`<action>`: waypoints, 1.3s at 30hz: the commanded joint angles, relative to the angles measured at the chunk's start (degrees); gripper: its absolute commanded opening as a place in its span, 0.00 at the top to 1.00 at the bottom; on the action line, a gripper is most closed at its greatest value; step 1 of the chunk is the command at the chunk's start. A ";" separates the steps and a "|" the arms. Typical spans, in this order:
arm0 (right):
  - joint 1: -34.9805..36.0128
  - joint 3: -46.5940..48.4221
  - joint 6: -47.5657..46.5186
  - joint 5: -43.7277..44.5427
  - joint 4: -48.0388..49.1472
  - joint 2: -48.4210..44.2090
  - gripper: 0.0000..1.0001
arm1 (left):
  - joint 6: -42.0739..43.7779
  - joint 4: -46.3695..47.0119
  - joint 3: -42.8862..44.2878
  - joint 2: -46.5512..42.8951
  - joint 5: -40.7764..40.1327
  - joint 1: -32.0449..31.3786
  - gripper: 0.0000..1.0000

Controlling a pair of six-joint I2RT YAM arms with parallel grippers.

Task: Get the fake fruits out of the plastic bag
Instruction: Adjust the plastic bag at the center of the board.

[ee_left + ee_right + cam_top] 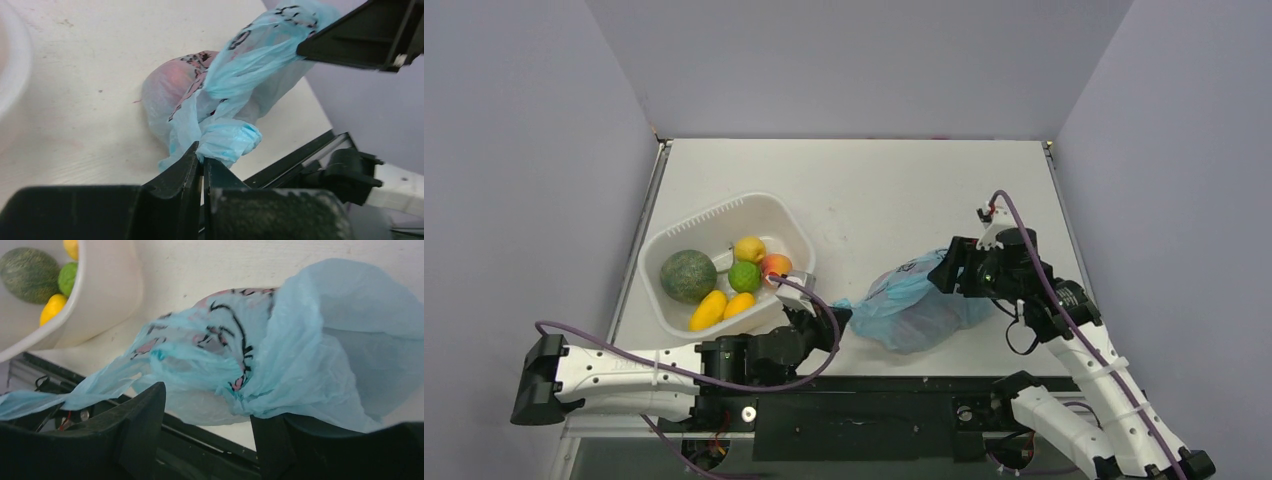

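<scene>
The light-blue plastic bag [914, 305] lies near the table's front edge, bulging with hidden contents. My left gripper [832, 318] is shut on the bag's twisted left end [227, 140] and holds it pulled out to the left. In the left wrist view a reddish shape [170, 82] shows through the bag's film; no fake fruit is plainly visible. My right gripper [949, 270] is open at the bag's upper right side, its fingers [145, 425] spread with bag film [300, 365] draped over the right one. The bag's black lettering [235, 335] faces the right wrist view.
A white slotted tub [714, 215] at the left holds a large green melon [688, 275], yellow pieces [709, 308], a lime-green piece [744, 276] and a peach-coloured piece [775, 265]. The table's front edge and black rail [874, 385] lie just below the bag.
</scene>
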 commanded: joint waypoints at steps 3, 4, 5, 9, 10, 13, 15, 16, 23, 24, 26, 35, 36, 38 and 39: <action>10.59 -6.05 17.57 3.60 7.68 -8.76 0.35 | -2.96 18.62 -1.91 -1.01 5.38 0.88 1.00; 11.90 -8.93 22.41 5.32 10.87 -9.52 0.34 | -3.03 19.93 -2.28 -0.72 5.54 0.87 1.00; 12.39 -11.91 24.53 6.30 12.52 -10.99 0.34 | -3.15 20.50 -2.33 -0.05 5.83 0.92 1.00; 13.56 -17.91 33.74 11.20 19.50 -12.36 0.35 | -3.06 20.02 -1.25 1.53 6.52 0.97 1.00; 13.59 -18.54 35.19 12.34 21.63 -12.33 0.35 | -3.00 19.29 -0.64 1.83 6.63 0.95 1.00; 13.59 -20.25 38.05 14.09 24.57 -10.90 0.37 | -3.08 18.90 -0.41 2.07 7.13 0.93 1.00; 13.59 -20.32 39.37 16.45 25.13 -9.43 0.38 | -3.38 19.22 -0.78 2.05 7.30 0.93 1.00; 13.64 -20.32 40.03 17.39 25.32 -8.51 0.41 | -3.52 19.27 -0.83 2.09 7.41 0.93 1.00; 13.68 -20.06 42.23 21.85 23.57 -5.62 0.61 | -3.68 18.54 -0.95 2.05 7.43 0.98 1.00; 13.68 -20.34 42.18 22.43 23.35 -5.27 0.61 | -3.60 18.49 -0.92 2.00 7.31 1.01 1.00; 13.68 -20.80 41.75 23.71 22.89 -5.32 0.58 | -3.37 18.04 -0.59 1.96 7.32 0.98 1.00; 13.62 -17.94 34.85 24.96 23.09 -3.31 0.95 | -3.99 15.34 1.08 2.91 7.24 1.40 1.00; 13.61 -15.85 33.92 24.07 22.67 -2.41 1.00 | -4.51 16.46 1.02 2.78 9.09 2.96 1.00; 13.53 -11.09 29.97 20.86 19.90 -1.20 1.00 | -5.89 17.05 2.03 2.76 16.09 7.77 1.00; 13.48 -9.37 27.94 19.46 18.83 -0.50 1.00 | -5.84 15.85 3.17 3.34 19.56 9.32 1.00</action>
